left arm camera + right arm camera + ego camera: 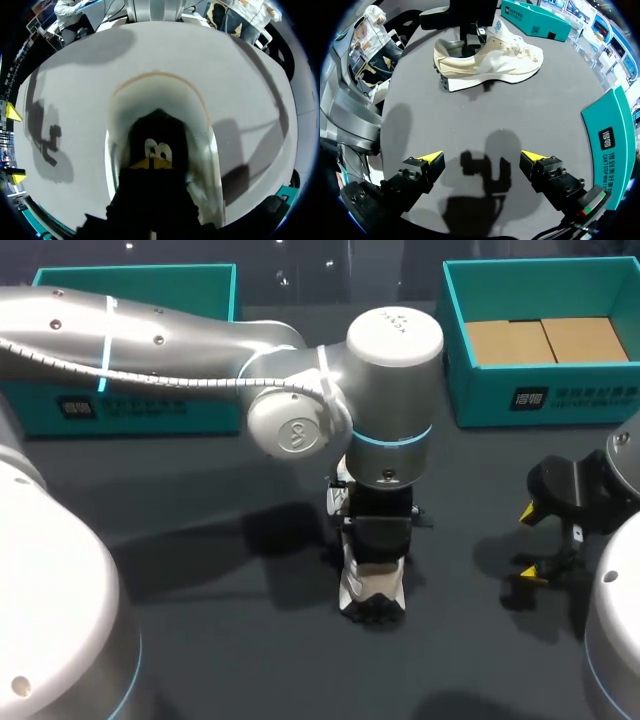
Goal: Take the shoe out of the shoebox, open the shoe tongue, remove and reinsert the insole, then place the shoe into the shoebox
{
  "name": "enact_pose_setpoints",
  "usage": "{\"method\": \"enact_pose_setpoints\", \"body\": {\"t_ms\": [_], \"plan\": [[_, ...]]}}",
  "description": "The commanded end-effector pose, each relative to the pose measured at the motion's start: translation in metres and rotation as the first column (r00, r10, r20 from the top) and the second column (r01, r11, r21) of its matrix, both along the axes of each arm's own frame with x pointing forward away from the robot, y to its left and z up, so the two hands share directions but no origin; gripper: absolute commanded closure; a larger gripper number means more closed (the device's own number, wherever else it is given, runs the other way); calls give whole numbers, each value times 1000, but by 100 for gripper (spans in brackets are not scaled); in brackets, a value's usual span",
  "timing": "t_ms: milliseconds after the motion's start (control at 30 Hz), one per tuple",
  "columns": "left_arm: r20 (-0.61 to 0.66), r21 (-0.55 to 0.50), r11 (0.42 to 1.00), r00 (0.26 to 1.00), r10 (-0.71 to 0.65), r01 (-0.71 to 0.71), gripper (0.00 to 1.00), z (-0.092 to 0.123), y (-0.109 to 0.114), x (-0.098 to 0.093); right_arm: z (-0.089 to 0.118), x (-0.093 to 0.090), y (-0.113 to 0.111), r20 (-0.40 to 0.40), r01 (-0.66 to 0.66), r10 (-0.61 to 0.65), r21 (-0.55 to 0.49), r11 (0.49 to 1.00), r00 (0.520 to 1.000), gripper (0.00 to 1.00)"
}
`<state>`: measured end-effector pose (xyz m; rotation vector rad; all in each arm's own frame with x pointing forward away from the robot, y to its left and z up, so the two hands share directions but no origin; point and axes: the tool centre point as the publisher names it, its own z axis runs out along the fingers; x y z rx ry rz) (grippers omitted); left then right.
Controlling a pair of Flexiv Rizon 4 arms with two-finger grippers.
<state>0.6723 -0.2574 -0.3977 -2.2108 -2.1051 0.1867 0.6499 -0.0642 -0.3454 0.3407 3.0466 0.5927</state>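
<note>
Shoe (490,60) out of its box, the job stood, as I judged, at the insole step. On the dark worktop (230,660) two teal boxes, one (130,405) at back left and one (545,390) at back right, lay well apart from the work. The left arm (150,340) reached to the middle, over the cream shoe, which stood on its sole. The left hand (152,162) was down in the shoe's mouth (whether it gripped anything, I could not tell). The right hand (481,156) hung open and empty near the shoe. Next would likely come the opening of the left hand down in the shoe, the right hand staying idle.
</note>
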Motion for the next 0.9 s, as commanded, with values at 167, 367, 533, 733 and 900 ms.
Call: {"method": "enact_pose_setpoints", "body": {"t_ms": [167,367,533,733,900], "plan": [[80,-81,997,997,-5,12,100,33,12,4,1,-2,-1,3,1,-1,-1,1000,1000,0],[143,-98,994,989,-26,41,90,45,4,9,1,-2,-1,3,1,-1,-1,1000,1000,0],[154,-80,995,987,-42,55,64,41,4,13,1,-2,-1,3,1,-1,-1,1000,1000,0],[166,-66,996,985,-41,53,37,42,5,16,1,-2,-1,3,1,-1,-1,1000,1000,0],[170,-65,997,985,-21,32,33,41,6,23,1,-2,-1,3,1,-1,-1,1000,1000,0]]}}
